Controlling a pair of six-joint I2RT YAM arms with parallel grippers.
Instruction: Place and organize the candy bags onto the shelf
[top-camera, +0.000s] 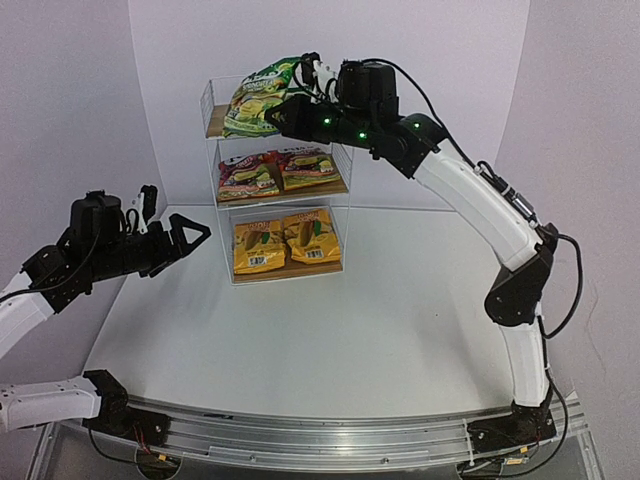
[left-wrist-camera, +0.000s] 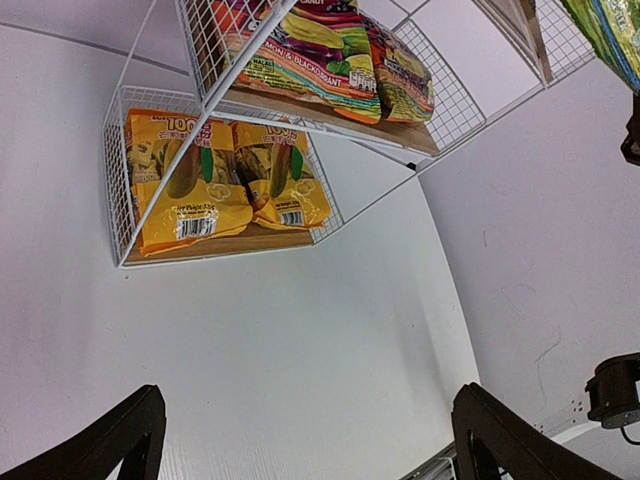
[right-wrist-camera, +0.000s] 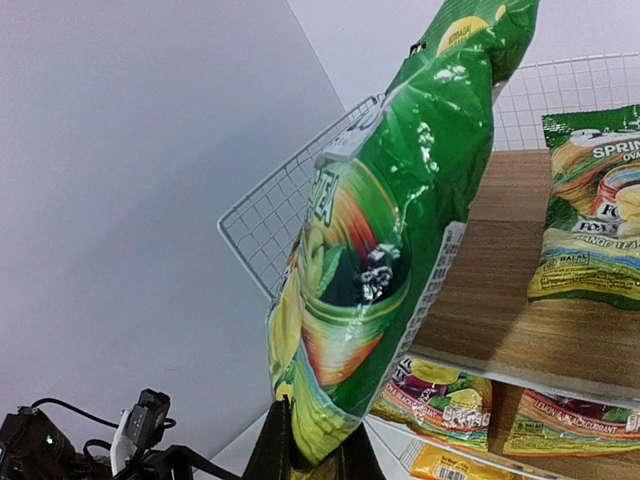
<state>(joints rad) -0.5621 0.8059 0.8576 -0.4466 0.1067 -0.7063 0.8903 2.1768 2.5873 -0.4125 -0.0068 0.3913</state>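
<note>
The white worktop (top-camera: 330, 330) carries a three-tier wire shelf (top-camera: 214, 122) that is almost fully stocked. The right arm (top-camera: 470, 200) reaches across to its top tier.

Five bags already lie on the boards. Two yellow bags (top-camera: 258, 247) sit side by side on the lowest board, and two red bags (top-camera: 248, 175) lie together on the middle one, both tiers well below the right end effector (right-wrist-camera: 315, 450). A second green bag (right-wrist-camera: 590, 220) rests flat on the top board, off to one side of that end effector's fingers and apart from what they hold.

The right end effector is clenched on the bottom edge of the last green bag (right-wrist-camera: 390, 230). That bag stands out ahead of the fingers, tilted and on edge against the shelf's wire side wall, over the bare wood of the top board. Whether it touches the board cannot be told.

The left end effector (left-wrist-camera: 308, 400) is released and holds nothing, its fingers spread wide. It hovers above the worktop with the lower tiers ahead of it and well apart.

The step in hand appears to be setting down the sixth and final bag. The next move likely calls for swinging the bag clear of the wire wall and laying it flat on the free wood beside its twin. The grip would best loosen only once the board takes the bag's weight, as the limp, glossy bag could catch on the wire or slide off.
</note>
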